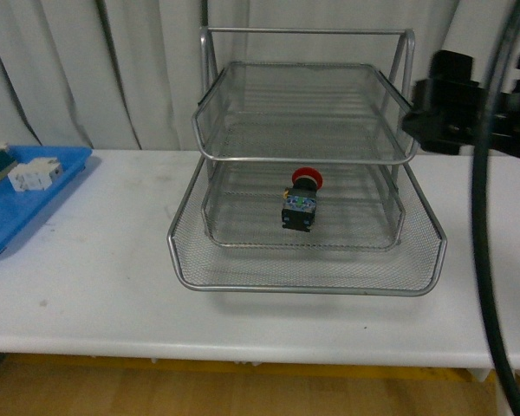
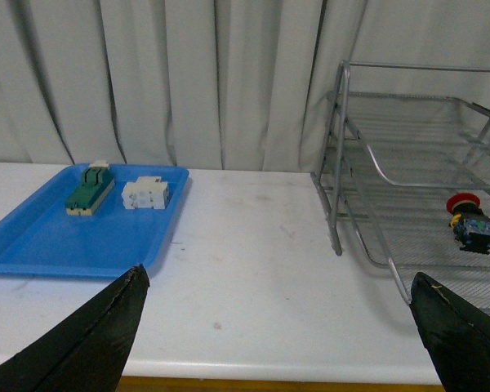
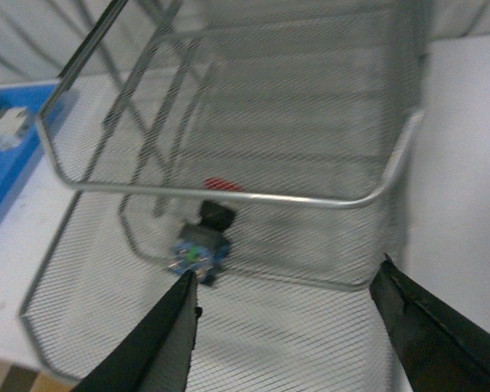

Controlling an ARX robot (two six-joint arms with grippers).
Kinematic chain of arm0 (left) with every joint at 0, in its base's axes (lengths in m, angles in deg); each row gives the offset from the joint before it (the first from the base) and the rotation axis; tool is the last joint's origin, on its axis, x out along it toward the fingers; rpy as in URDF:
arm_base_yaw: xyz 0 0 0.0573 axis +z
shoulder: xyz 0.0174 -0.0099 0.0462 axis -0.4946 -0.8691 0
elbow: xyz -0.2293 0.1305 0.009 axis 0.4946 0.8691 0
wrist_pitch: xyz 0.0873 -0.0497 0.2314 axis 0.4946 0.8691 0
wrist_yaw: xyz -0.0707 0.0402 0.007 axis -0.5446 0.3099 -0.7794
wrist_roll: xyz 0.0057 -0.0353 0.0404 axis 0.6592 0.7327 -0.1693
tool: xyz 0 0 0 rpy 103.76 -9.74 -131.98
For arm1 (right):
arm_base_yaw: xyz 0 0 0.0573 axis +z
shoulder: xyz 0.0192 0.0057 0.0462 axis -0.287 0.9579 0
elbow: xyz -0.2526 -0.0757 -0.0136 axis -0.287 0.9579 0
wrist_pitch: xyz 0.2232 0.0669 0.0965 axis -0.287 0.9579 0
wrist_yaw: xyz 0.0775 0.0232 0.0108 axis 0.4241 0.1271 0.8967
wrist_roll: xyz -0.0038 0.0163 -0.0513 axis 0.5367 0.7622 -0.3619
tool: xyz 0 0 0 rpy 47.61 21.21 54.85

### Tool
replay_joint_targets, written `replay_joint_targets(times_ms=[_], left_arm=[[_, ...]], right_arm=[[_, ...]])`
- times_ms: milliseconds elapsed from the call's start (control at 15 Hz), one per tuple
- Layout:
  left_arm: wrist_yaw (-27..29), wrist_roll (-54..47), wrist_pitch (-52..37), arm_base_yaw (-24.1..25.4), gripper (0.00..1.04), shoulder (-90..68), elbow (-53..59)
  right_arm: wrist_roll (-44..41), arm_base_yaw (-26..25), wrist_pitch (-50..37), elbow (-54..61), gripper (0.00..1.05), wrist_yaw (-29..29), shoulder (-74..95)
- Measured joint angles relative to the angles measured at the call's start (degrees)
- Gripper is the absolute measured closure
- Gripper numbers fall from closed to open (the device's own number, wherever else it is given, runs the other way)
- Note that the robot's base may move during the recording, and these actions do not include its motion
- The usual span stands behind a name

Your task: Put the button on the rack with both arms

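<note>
Button (image 1: 301, 201) is lying inside the rack (image 1: 303, 289), its red cap turned toward the rack's back. Its body is resting on mesh beneath the top tier and, in the front view, within the rim of the middle tray. The right pincer (image 3: 286, 276) is hovering clear of the rack, with its two black fingers (image 3: 167, 335) spread wide and gripping nothing. The button is sitting a short way ahead of this pincer, much closer to one fingertip than to the other, and is touching neither.

The left pincer (image 2: 278, 278) is likewise hanging released and empty above the white tabletop (image 2: 245, 245), its fingertips well apart. Ahead of it and off to one side, the rack is standing on the tabletop with the button showing through the wire. Off to the other side, a blue tray (image 2: 33, 245) is holding a white terminal block (image 2: 145, 194) and a green switch block (image 2: 90, 189), just beside each other.

Part of the right arm (image 1: 455, 104) and a thick black cable (image 1: 484, 225) are showing beside the rack in the front view. A pale curtain (image 2: 188, 82) is hanging behind everything.
</note>
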Motion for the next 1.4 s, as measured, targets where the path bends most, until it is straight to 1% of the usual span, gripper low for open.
replay_joint_targets(times_ms=[67,134,334,401,468,601,802,1403], left_arm=[[0.0,0.0,-0.02,0.0,0.07,0.0,0.0],[0.0,0.0,-0.02,0.0,0.07,0.0,0.0],[0.0,0.0,-0.02,0.0,0.07,0.0,0.0],[0.0,0.0,-0.02,0.0,0.07,0.0,0.02],[0.0,0.0,-0.02,0.0,0.07,0.0,0.0],[0.0,0.0,-0.02,0.0,0.07,0.0,0.0],[0.0,0.0,-0.02,0.0,0.07,0.0,0.0],[0.0,0.0,0.0,0.0,0.07,0.0,0.0]], right_arm=[[1.42,2.38,4.17,-3.61,0.44,1.44,2.1],[2.08,4.33,6.82,-5.05,0.55,1.68,3.54],[3.15,9.14,11.78,-6.03,0.89,1.79,8.04],[3.13,12.24,13.51,-6.56,1.03,1.95,9.44],[2.1,14.36,12.63,-4.15,1.03,0.35,12.28],[0.52,14.97,11.54,-5.03,1.03,-1.4,17.77],[-0.24,14.19,12.63,-7.78,1.03,-2.58,19.56],[-0.39,13.68,12.96,-9.77,1.03,-2.82,20.41]])
